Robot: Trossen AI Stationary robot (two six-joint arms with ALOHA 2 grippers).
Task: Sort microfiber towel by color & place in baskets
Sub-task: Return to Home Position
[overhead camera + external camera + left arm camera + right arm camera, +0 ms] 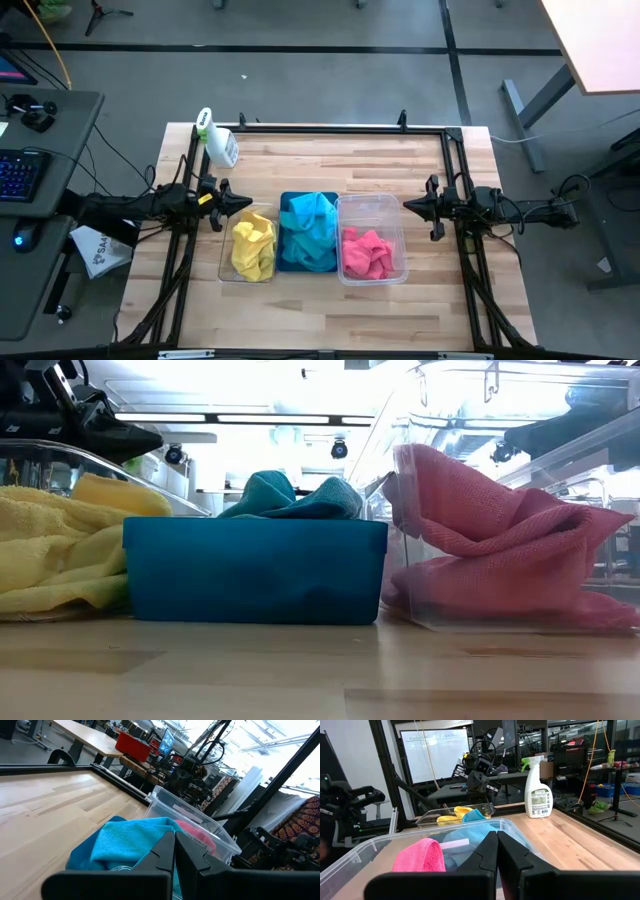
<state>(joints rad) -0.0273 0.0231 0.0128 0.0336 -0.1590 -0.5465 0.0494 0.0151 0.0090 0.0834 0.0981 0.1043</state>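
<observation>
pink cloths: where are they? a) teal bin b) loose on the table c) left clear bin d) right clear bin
d: the pink cloths lie inside the right clear bin, which stands beside the teal bin.

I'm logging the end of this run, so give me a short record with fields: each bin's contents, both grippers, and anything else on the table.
left bin: clear, holds yellow towels
middle bin: teal, holds cyan towels
right bin: clear, holds pink towels
left gripper: shut, empty, at the left bin's far corner
right gripper: shut, empty, by the right bin's outer side
spray bottle: upright, table's far left corner
</observation>
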